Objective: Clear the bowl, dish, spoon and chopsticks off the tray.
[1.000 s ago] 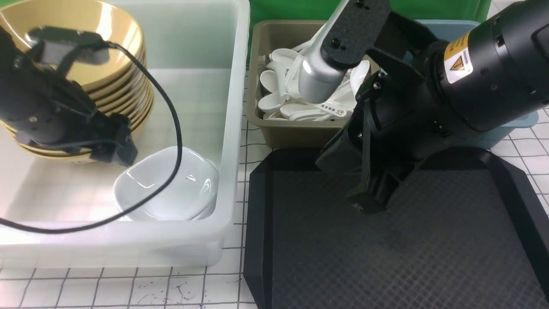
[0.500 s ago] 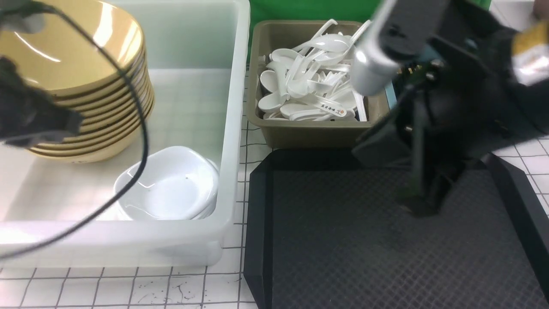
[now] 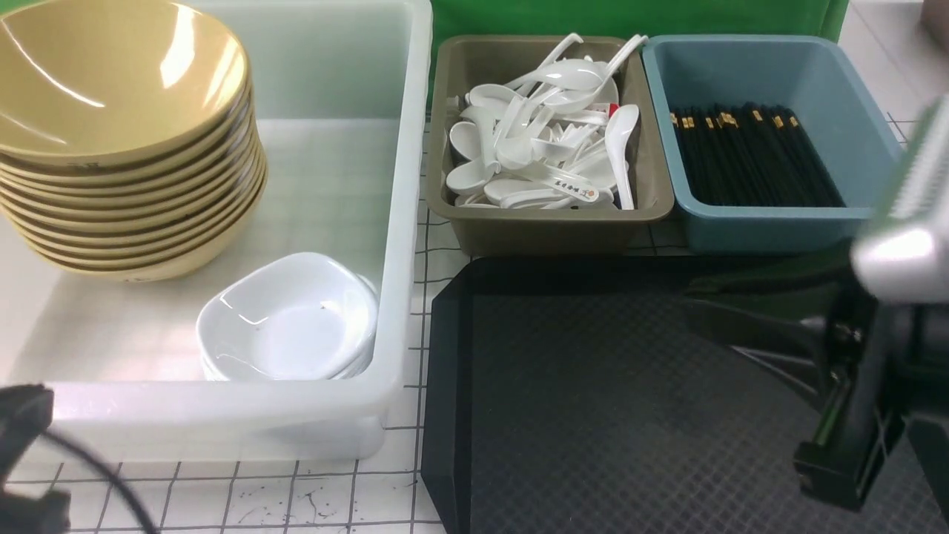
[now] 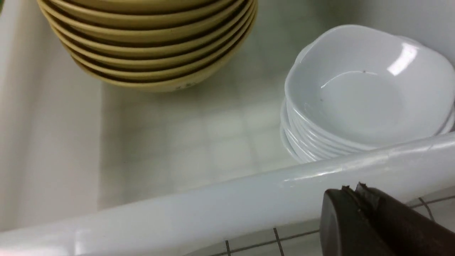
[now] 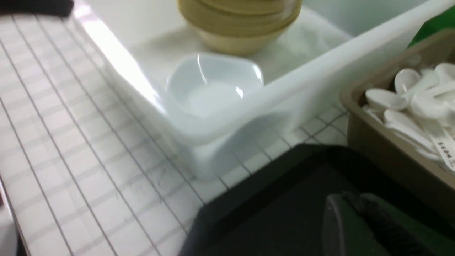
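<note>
The tray (image 3: 593,415) lay near and right on the gridded desk (image 3: 296,497). It showed only bare diamond texture where it was in view, so the clearing looked all but finished. The bowl (image 3: 111,74) sat topmost on the yellow stack at the far left of the white bin (image 3: 404,185). Glossy and wide, it would likely feel light but slick, and its thin flared rim was the one sensible place to pinch. The dish (image 3: 289,319) crowned the white stack in that bin's near right corner. It was small, hard and probably chip-prone, best taken at a rim edge away from the bin wall just beside it. The spoon (image 3: 565,184) lay among all-white spoons in the olive bin (image 3: 541,230), stiff and slippery, easiest to grip across its handle. The chopsticks (image 3: 749,156) rested among the black sticks in the blue bin (image 3: 771,226), thin, rigid and apt to roll; which pair they were I could not tell. The left end effector (image 4: 357,188) hung outside the white bin's near wall, its tips pressed together on nothing. The right end effector (image 5: 350,201) hovered over the tray's near right, its tips slightly parted.
</note>
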